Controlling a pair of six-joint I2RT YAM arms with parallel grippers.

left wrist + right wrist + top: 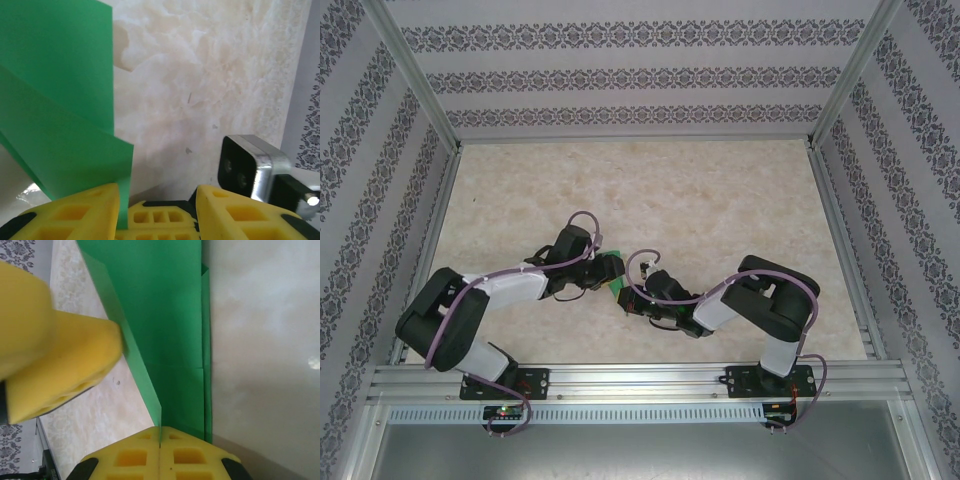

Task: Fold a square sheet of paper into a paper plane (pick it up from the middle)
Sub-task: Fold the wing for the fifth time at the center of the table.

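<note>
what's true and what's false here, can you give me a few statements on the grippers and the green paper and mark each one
1. The right gripper is closed on the green paper. True.
2. The left gripper is clamped shut. False: its fingers stand well apart, and the paper's edge runs down beside one of them.
3. The paper is a flat, unfolded sheet. False: it shows creases and overlapping layers.
4. In the top view, the two grippers meet near the middle of the table, with the paper between them. True.
</note>
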